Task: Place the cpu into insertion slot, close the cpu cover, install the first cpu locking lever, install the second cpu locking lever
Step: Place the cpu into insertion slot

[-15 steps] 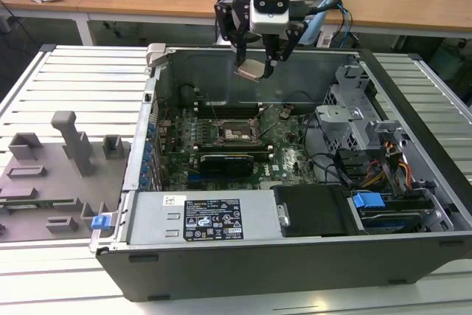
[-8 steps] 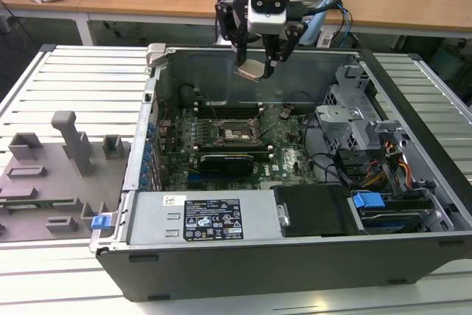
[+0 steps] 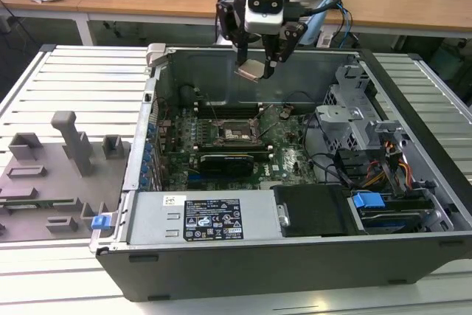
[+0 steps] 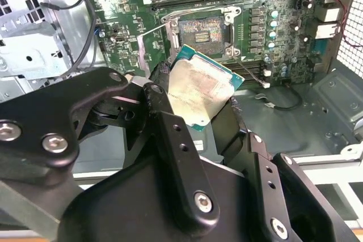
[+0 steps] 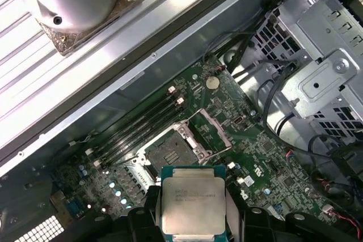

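My gripper (image 3: 257,70) hangs above the open computer case, over its back wall, shut on the cpu (image 3: 249,72). In both wrist views the cpu (image 4: 201,86) (image 5: 191,203) is a pale silver square on a green-edged base, clamped by its sides between the black fingers (image 4: 160,103). The insertion slot (image 3: 237,132) (image 4: 201,32) (image 5: 170,150) lies bare in the middle of the motherboard, below and ahead of the cpu. The cpu cover (image 5: 209,127), a thin metal frame, stands swung open beside the slot. A thin wire lever (image 4: 153,29) is raised at the slot's side.
Long black memory slots (image 3: 236,112) run behind the socket and a black expansion card (image 3: 225,164) lies in front. The power supply (image 3: 214,219) spans the case front, metal drive cages (image 3: 354,119) fill the exterior view's right. A grey fixture (image 3: 59,167) sits outside at left.
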Controlling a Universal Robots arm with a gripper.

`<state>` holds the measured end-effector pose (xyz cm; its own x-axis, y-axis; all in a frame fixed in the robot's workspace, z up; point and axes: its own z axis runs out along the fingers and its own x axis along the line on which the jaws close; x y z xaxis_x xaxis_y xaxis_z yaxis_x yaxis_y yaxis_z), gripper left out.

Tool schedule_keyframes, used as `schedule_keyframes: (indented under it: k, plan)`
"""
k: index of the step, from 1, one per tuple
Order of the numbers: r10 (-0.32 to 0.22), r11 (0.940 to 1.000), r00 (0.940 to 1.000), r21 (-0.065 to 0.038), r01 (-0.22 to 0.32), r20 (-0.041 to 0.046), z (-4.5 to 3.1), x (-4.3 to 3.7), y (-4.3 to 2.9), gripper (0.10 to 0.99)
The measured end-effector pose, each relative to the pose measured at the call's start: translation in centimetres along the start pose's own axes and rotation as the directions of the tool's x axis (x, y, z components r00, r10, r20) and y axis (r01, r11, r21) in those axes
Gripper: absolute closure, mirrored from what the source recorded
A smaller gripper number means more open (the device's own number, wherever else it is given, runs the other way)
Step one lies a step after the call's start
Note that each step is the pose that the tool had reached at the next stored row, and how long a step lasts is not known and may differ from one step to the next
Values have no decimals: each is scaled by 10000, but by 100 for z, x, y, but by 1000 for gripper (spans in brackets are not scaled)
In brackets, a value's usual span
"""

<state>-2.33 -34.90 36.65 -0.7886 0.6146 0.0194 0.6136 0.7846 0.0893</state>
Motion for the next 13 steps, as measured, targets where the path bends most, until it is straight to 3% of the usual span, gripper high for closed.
schedule_keyframes:
  k: [13]
  plan:
    - [617,9981,9981,-14,-617,55,2,0,0,545]
